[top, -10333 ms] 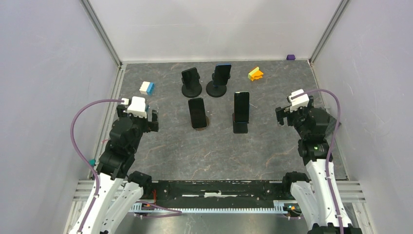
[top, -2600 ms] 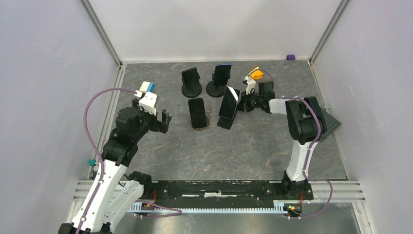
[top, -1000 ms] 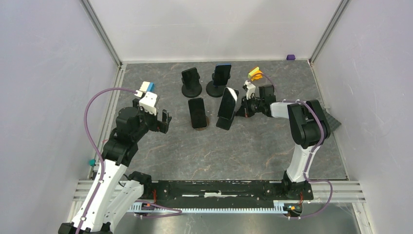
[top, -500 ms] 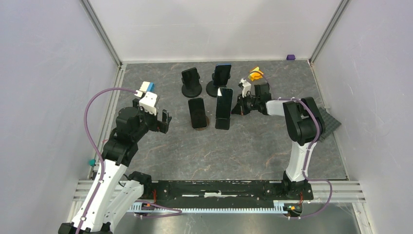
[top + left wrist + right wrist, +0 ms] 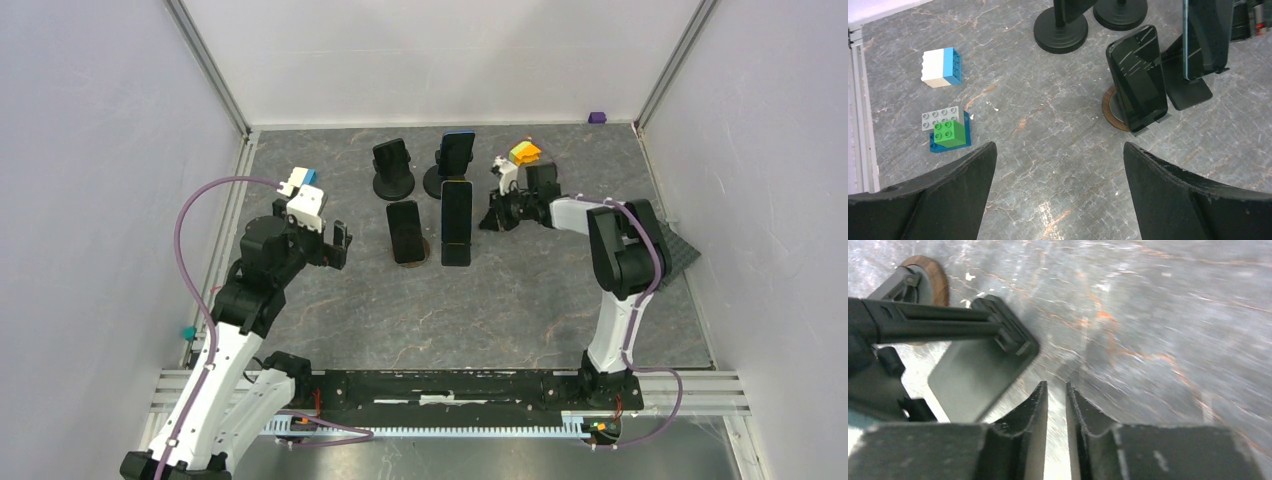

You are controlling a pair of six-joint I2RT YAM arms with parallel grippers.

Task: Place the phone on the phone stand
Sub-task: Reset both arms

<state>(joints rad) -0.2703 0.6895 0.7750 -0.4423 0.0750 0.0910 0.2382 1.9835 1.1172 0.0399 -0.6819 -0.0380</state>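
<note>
Right pincer (image 5: 1057, 387) first: its two dark fingers sit only a narrow slit apart, with nothing between them. It hangs low over the grey marbled table (image 5: 400, 310), just right of the flat black phone stand (image 5: 456, 256). The tips point toward the stand's base plate without touching it. And there's the black slab phone (image 5: 457, 212), on that stand, leaning back against the rest with its bottom edge in the small front lip. The right wrist camera catches it edge-on as a dark bar. Nothing lies between pincer and stand.

Just left of the stand, a second black phone (image 5: 1138, 77) leans on a holder with a round wooden base (image 5: 1109, 107). The two bases are close, and I cannot tell whether they touch. Behind the stand are two black round-footed pedestal holders, each carrying a phone. One (image 5: 393, 170) is behind and to the left. The other (image 5: 452, 160), with a blue-edged phone, is directly behind, crowding the top of the slab phone. Behind and right of the stand, near the right wrist, sits a yellow, orange and green toy brick (image 5: 523, 152). Far off at the back right is a small purple block (image 5: 597, 117).

Left pincer (image 5: 1059, 150) is spread wide, empty, hovering well left of the stand. Further left lies a white-and-blue brick (image 5: 940, 66). Nearer the arms, a green brick (image 5: 949, 133) sits on a blue plate, with a grey studded plate (image 5: 940, 118) against it.
</note>
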